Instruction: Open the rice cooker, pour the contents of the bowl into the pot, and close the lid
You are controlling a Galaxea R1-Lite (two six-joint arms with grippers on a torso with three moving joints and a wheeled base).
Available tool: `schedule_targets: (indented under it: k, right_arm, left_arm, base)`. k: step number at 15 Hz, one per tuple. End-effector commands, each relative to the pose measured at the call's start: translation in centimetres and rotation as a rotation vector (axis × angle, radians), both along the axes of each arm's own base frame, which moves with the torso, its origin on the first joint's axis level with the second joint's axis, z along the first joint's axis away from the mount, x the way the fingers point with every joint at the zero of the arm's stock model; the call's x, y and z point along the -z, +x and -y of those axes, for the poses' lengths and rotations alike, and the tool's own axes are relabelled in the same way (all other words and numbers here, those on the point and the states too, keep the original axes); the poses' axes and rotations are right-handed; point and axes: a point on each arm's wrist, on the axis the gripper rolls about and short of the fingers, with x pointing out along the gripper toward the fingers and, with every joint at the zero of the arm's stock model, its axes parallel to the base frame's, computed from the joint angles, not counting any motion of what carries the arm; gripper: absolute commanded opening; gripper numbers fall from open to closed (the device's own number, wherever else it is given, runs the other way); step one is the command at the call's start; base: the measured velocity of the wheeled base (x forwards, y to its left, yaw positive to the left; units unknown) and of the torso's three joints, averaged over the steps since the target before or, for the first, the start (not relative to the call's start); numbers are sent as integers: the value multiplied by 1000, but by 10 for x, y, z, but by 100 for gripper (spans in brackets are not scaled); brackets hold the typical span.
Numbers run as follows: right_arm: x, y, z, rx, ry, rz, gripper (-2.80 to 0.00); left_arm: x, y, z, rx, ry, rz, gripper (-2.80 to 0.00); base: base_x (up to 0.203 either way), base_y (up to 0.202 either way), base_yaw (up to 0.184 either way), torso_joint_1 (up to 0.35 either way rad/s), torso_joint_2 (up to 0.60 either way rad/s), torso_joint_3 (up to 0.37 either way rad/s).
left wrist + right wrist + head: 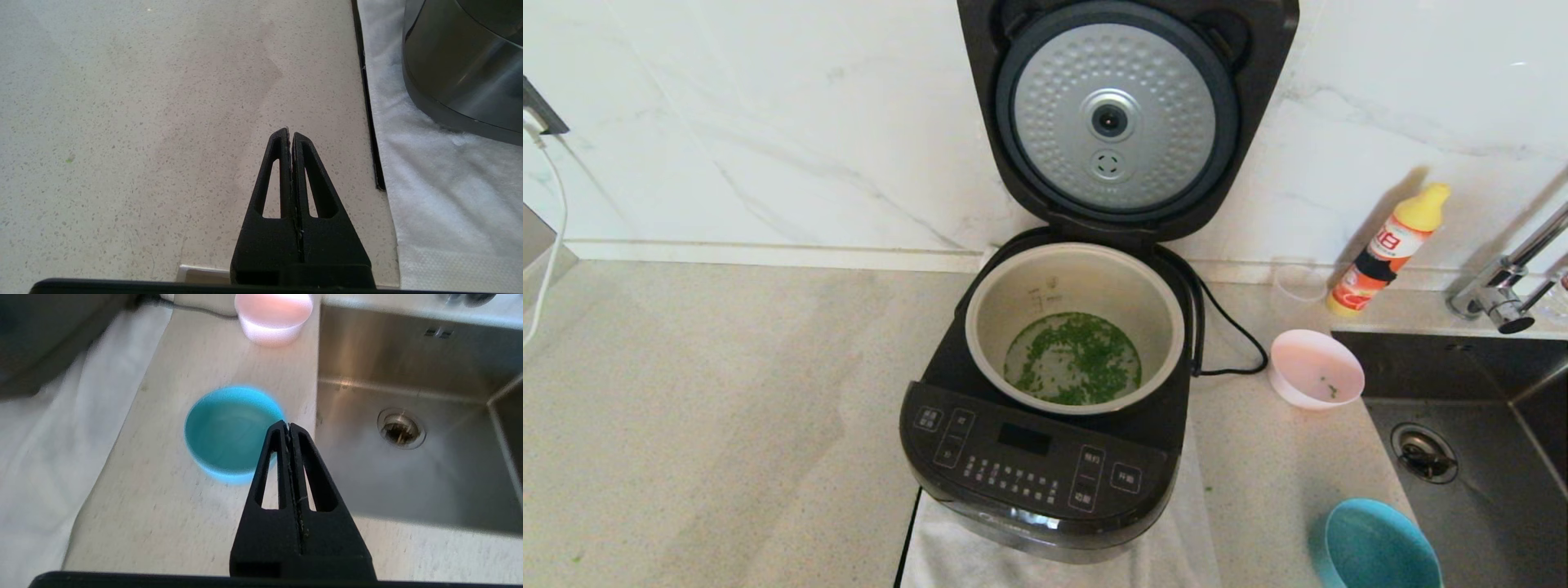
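Observation:
The black rice cooker [1037, 465] stands on a white cloth with its lid [1115, 114] swung fully up, dimpled silver underside facing me. Green bits [1074, 359] lie spread over the bottom of the cream pot [1152, 302]. To the cooker's right sits the pink bowl [1315, 367] [271, 314], upright, holding only a few green specks. Neither arm shows in the head view. My left gripper [291, 132] is shut and empty above bare counter, left of the cooker's base [461, 73]. My right gripper [288, 424] is shut and empty above the counter beside a blue bowl.
A blue bowl [1376, 547] [231, 430] stands near the front edge, right of the cloth [1176, 531]. The steel sink [1486, 457] [408, 428] and tap [1507, 286] lie at the right. An orange bottle [1388, 249] and a clear cup [1298, 282] stand by the wall. The power cord [1233, 327] loops between the cooker and the pink bowl.

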Motion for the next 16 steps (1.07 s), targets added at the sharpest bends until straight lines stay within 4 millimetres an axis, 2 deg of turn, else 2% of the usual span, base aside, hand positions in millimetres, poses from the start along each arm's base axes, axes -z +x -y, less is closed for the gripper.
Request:
schedule_targets:
  k: [1,4,6,7,10,13,14,16]
  right_arm:
    - [-32,-5,0,-5,9,39,-280]
    - [-104,12,-2,-90,76,-17,-280]
    - [-143,46,-4,-188,109,-106,-280]
    - [-159,69,-5,-226,127,-157,-280]
    - [-198,155,-9,-319,206,-274,-280]
    - [-237,245,-15,-396,327,-264,-280]
    - [-248,271,-18,-427,378,-250,-280]
    - [-269,306,-23,-532,476,-223,-280]
  left_arm:
    - [0,0,0,-2,1,-4,-280]
    - [0,0,0,-1,1,-4,-280]
    - [0,0,0,-1,0,-4,-280]
    - [0,0,0,-1,1,-6,-280]
    - [0,0,0,-1,1,-4,-280]
    - [0,0,0,-2,1,-4,-280]
    - [0,0,0,-2,0,-4,-280]
    - [0,0,0,-1,1,-4,-280]
  base:
    - [0,0,0,0,0,0]
    - [0,0,0,0,0,0]
    - [0,0,0,0,0,0]
    - [0,0,0,0,0,0]
    - [0,0,0,0,0,0]
    - [0,0,0,0,0,0]
    - [0,0,0,0,0,0]
    - [0,0,0,0,0,0]
